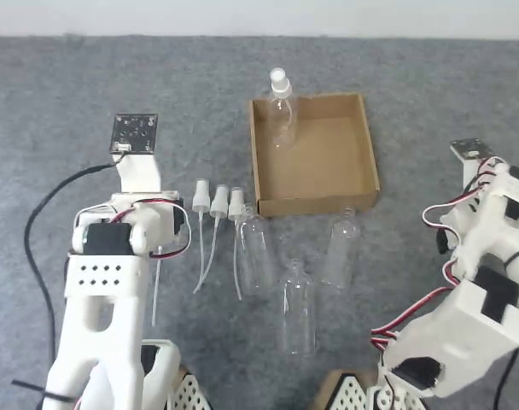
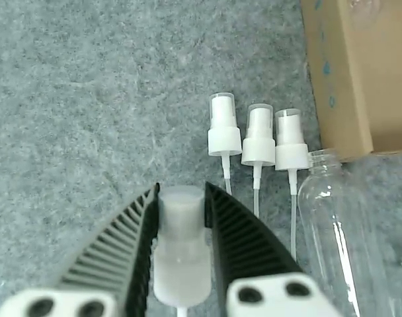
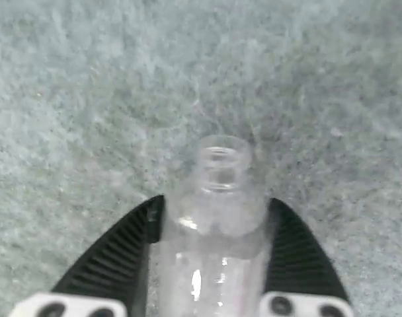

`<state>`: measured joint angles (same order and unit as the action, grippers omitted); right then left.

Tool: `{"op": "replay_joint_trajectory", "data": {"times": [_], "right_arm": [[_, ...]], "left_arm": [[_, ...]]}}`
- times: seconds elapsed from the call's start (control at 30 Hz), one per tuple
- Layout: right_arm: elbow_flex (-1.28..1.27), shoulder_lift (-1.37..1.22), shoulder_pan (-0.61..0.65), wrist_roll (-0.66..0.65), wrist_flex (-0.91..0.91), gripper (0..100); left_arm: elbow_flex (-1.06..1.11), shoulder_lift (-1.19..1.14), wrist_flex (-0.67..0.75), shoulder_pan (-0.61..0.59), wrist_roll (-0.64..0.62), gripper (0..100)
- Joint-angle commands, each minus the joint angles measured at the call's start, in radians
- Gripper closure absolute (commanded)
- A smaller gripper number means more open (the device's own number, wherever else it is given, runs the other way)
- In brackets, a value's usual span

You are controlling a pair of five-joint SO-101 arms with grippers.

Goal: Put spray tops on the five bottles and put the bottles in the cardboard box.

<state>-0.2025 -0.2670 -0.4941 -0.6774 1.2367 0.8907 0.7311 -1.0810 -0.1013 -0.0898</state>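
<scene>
Though beside cardboard box (image 1: 319, 205), three spray tops (image 1: 218, 202)

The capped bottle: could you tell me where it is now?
In the high view, the capped bottle sits inside the cardboard box, at its far left corner, beyond the three loose spray tops.

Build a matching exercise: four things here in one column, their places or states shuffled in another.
1. capped bottle
2. left gripper
3. right gripper
4. three loose spray tops

A. shut on an uncapped bottle
B. side by side on the table
C. in the cardboard box
D. shut on a spray top

Pairs: 1-C, 2-D, 3-A, 4-B
</scene>
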Motion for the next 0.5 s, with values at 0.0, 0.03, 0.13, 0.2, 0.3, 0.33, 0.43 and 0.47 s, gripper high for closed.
{"op": "replay_joint_trajectory", "data": {"times": [0.0, 0.03, 0.13, 0.2, 0.3, 0.33, 0.43, 0.47], "right_arm": [[0.043, 0.071, -0.001, 0.009, 0.021, 98.1], [0.066, 0.104, 0.002, 0.012, 0.047, 98.6], [0.135, 0.239, 0.051, 0.037, 0.153, 98.8], [0.149, 0.354, 0.114, 0.100, 0.202, 99.0], [0.120, 0.552, 0.255, 0.184, 0.234, 99.0], [0.097, 0.616, 0.309, 0.213, 0.234, 99.0], [0.021, 0.794, 0.486, 0.301, 0.231, 99.0], [-0.006, 0.846, 0.550, 0.325, 0.228, 99.0]], "left_arm": [[-0.018, 0.041, 0.023, 0.003, 0.006, 99], [-0.036, 0.041, 0.020, 0.002, 0.006, 99], [-0.110, 0.041, -0.011, 0.002, 0.008, 99], [-0.185, 0.041, -0.058, 0.002, 0.005, 99], [-0.312, 0.041, -0.141, 0.002, 0.003, 99], [-0.351, 0.041, -0.169, 0.002, 0.003, 99], [-0.450, 0.041, -0.232, 0.002, 0.003, 99], [-0.479, 0.041, -0.247, 0.002, 0.003, 99]]}}
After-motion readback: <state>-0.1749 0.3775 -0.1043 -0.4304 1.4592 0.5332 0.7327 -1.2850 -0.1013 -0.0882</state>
